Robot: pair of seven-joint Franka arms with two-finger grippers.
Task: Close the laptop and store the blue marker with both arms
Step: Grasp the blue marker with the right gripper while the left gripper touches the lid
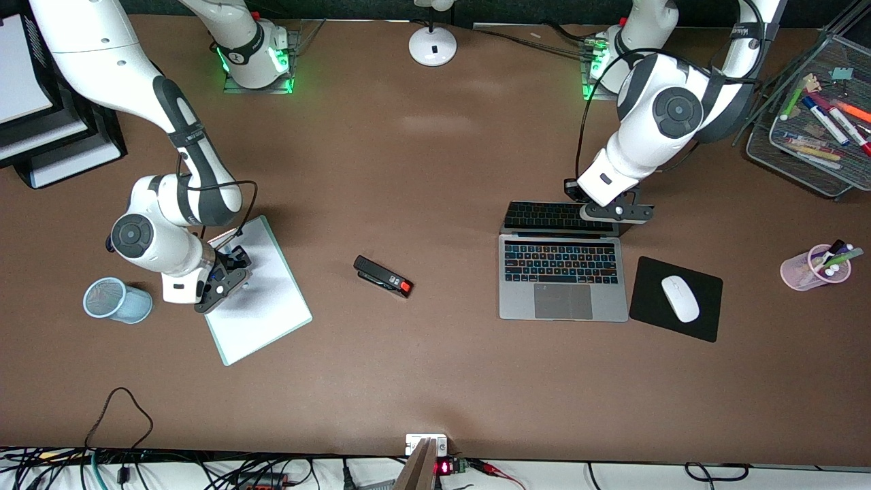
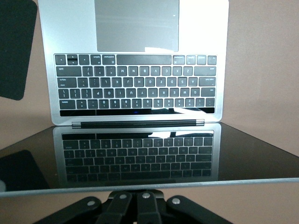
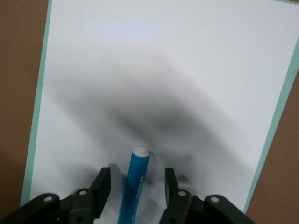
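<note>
The laptop lies open toward the left arm's end of the table, its dark screen tilted up. It also fills the left wrist view. My left gripper is shut, its fingers together against the back of the screen's top edge. The blue marker, white end up, lies on a white clipboard with a green rim. My right gripper is low over this clipboard, open, with the marker between its fingers. The fingers stand clear of it on both sides.
A blue mesh cup stands upright beside the right gripper. A black stapler sits mid-table. A black mouse pad with a white mouse lies beside the laptop. A pink pen cup and a wire tray of markers stand at the left arm's end.
</note>
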